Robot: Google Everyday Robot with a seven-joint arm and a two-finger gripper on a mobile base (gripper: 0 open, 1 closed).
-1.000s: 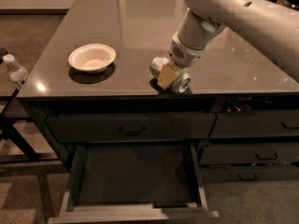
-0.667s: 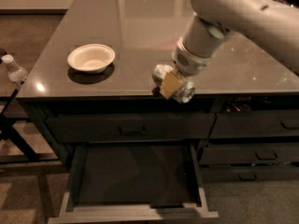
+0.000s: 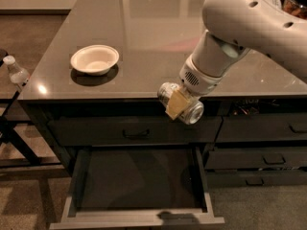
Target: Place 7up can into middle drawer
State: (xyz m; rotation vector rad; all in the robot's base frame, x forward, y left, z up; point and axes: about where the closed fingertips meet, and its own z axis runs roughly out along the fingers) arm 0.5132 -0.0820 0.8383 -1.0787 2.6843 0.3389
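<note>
tool (image 3: 178, 104) clamped on the 7up can (image 3: 194, 114), can lying sideways in its grip, just off the tabletop (image 3: 144, 37) front edge, above the open middle drawer (image 3: 139, 219).

- Bowl (image 3: 94, 59) sits on the surface (image 3: 153, 28), toward its left.
- Tool (image 3: 179, 105) grips the can (image 3: 194, 113) just past the surface's front edge, right of the bowl.
- Open drawer (image 3: 139, 219) lies below the can.
- Bottle (image 3: 17, 73) stands left of the surface.
</note>
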